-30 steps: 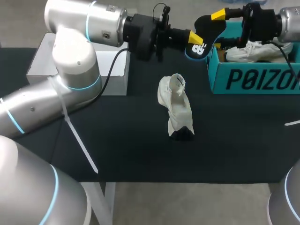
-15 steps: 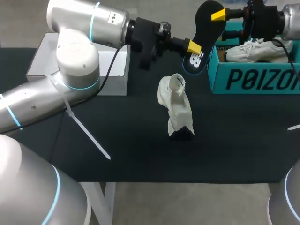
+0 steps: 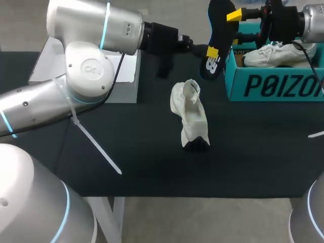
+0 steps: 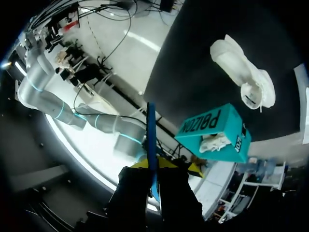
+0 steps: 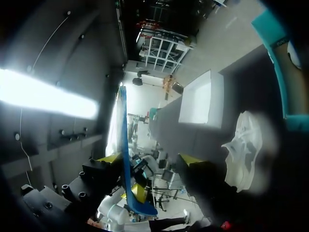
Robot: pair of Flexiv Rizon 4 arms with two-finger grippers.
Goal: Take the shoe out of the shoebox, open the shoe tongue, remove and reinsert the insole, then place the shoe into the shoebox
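Two grippers on the insole (image 3: 218, 35), upper middle: our left gripper (image 4: 153, 169) pinches its lower end, our right gripper (image 5: 150, 158) spread open beside it. Light, thin, bendy, we judge, so pinch its flat faces.

Shoe (image 3: 191, 119) stands central, shoebox (image 3: 273, 86) far right (gap btw. them).

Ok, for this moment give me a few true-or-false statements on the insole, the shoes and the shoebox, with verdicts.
1. The left gripper holds the black insole with a blue rim up in the air. True.
2. The loose white sneaker lies inside the teal cardboard shoebox. False: it rests on the black table, apart from the box.
3. A second white sneaker sits in the shoebox. True.
4. The right gripper is clamped on the insole. False: its fingers stand wide apart, the insole against only one.
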